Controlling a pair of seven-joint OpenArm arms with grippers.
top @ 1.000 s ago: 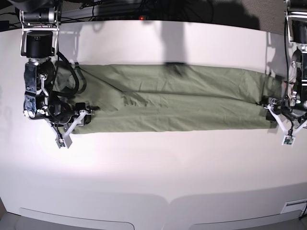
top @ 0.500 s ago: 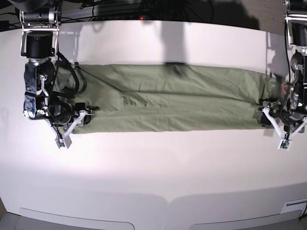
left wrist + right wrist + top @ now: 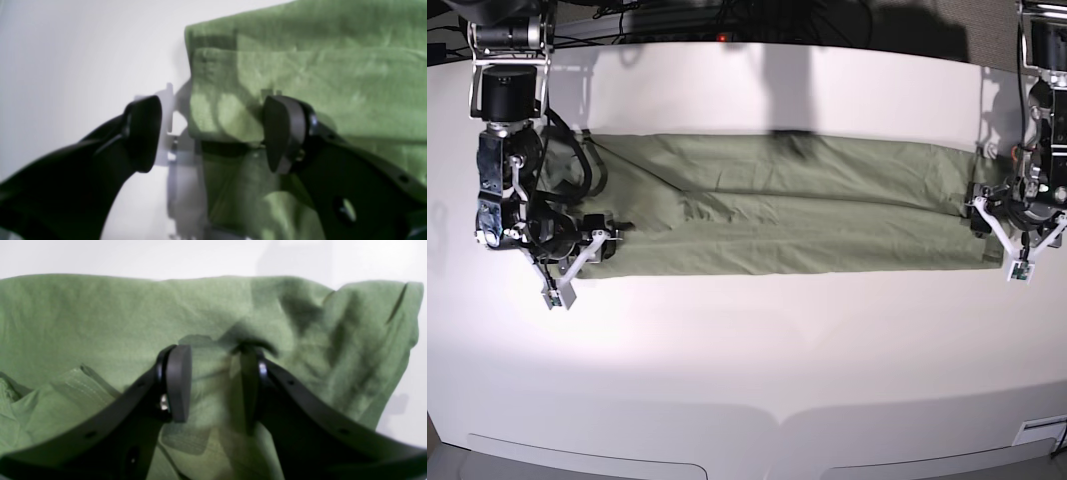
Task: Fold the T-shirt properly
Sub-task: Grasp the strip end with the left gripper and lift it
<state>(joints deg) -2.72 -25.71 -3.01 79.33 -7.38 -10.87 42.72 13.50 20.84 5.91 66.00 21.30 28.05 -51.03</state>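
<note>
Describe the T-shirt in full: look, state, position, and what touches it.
The T-shirt is plain sage-green, cotton-looking and slightly wrinkled, folded lengthwise into a long flat band across the white table. A lengthwise crease runs along its middle. The right gripper hovers part open over a bunched ridge of cloth at one end. At the other end, the left gripper stands open, straddling the layered corner. No collar or print is clearly visible.

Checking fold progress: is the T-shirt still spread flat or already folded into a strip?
Folded into a strip. In the base view the T-shirt lies as a long narrow band across the table, with lengthwise overlapped edges and no sleeves sticking out.
</note>
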